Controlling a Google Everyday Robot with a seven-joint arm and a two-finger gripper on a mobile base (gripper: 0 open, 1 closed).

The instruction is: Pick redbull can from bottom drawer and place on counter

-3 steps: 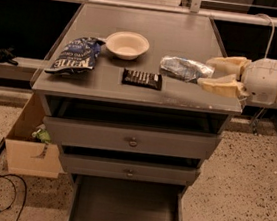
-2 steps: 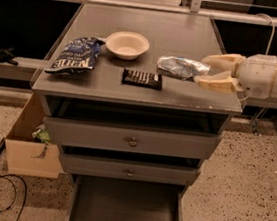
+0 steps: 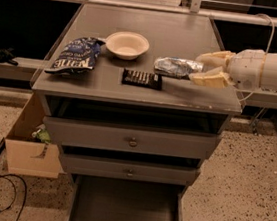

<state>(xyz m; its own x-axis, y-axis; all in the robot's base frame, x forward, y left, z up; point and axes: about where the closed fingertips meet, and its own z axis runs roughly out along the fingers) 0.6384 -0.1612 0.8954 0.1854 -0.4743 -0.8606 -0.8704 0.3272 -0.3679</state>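
Observation:
The redbull can (image 3: 176, 67) is a shiny silver cylinder lying sideways just above the counter (image 3: 163, 30), right of the middle. My gripper (image 3: 205, 68) reaches in from the right and is shut on the can's right end, with one cream finger behind it and one in front. The bottom drawer (image 3: 123, 211) is pulled out at the foot of the cabinet, and its grey floor shows nothing on it.
On the counter lie a dark candy bar (image 3: 142, 78), a cream bowl (image 3: 127, 44) and a blue chip bag (image 3: 75, 55). Two upper drawers with round knobs (image 3: 132, 142) stand slightly open. A cardboard box (image 3: 25, 146) sits left of the cabinet.
My gripper has moved left over the counter, carrying the can closer to the candy bar and bowl.

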